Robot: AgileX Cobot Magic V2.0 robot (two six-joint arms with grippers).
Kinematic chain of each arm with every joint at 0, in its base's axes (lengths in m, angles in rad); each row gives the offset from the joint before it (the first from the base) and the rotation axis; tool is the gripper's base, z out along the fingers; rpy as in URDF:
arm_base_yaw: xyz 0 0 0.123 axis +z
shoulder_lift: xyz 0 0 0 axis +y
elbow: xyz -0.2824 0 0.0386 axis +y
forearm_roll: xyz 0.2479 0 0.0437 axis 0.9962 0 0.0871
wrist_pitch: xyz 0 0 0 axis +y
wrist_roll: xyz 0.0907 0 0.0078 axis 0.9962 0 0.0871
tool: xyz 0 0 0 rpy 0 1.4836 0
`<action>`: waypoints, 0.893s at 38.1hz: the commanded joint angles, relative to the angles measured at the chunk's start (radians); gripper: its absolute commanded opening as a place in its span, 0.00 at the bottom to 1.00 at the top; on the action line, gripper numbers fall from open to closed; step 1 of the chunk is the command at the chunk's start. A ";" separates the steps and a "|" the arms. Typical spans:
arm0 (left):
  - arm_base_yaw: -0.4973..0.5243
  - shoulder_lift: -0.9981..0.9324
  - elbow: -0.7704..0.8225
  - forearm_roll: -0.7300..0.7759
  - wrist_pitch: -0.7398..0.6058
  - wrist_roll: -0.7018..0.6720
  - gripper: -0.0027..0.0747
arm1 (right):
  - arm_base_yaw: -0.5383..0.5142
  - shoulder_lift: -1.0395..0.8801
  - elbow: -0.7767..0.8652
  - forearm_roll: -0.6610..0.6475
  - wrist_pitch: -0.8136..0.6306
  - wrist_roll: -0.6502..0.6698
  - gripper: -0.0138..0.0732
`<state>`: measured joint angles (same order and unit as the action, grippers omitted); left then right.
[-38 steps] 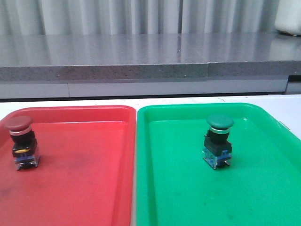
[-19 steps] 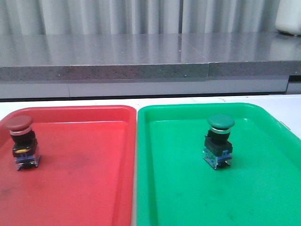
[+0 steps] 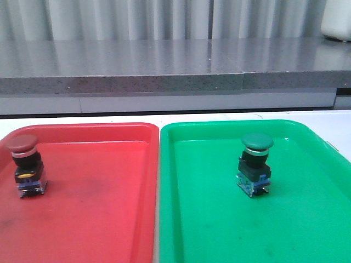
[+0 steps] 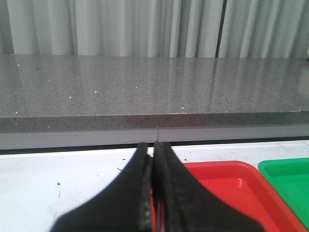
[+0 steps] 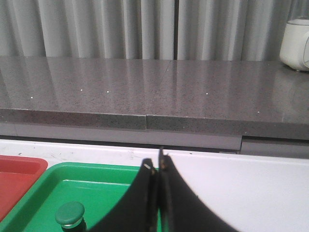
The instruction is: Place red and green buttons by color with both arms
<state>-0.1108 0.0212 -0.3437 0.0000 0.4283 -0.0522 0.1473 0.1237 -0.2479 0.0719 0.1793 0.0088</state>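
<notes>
My left fingers point(image 4: 153, 159) are pressed together with nothing between them, raised above the near-left corner of the red tray point(image 4: 227, 179) and looking out toward the grey ledge point(image 4: 154, 96) behind the counter point(image 4: 58, 179). My right fingers point(image 5: 157, 169) are clenched the same way — tips touching, empty — and hang over the green tray point(image 5: 43, 193), with the green button point(image 5: 70, 214) low and off to one side of them. I judge both arms are parked clear like this because there is nothing left for them to carry.

From the front neither arm shows at all, only the two trays side by side, their rims nearly touching down the middle. The red tray point(image 3: 98, 129) holds the red button point(image 3: 24, 164) — it stands upright near the tray's left edge, dark red cap on top, silver collar under it, black-and-blue block resting on the tray floor. The green tray point(image 3: 219, 126) holds the green button point(image 3: 253, 163), also upright, standing toward the back half and a little right of centre, well away from every wall.

Each button sits alone in the tray of its own colour, cap up and steady on its base, so as I read it the sorting is done. Both stand free of my fingers and need no holding. The red tray's floor looks scuffed with dark smudges; the green one shows fainter marks.
</notes>
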 commanded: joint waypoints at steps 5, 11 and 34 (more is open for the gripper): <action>0.001 0.011 -0.024 0.000 -0.086 -0.011 0.01 | -0.006 0.008 -0.025 -0.009 -0.086 -0.009 0.11; 0.001 0.011 -0.021 0.000 -0.091 -0.011 0.01 | -0.006 0.008 -0.025 -0.009 -0.086 -0.009 0.11; 0.153 -0.044 0.370 -0.070 -0.384 -0.011 0.01 | -0.006 0.008 -0.025 -0.009 -0.084 -0.009 0.11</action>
<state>0.0398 -0.0053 0.0043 -0.0493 0.1933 -0.0522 0.1473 0.1237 -0.2464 0.0719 0.1773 0.0088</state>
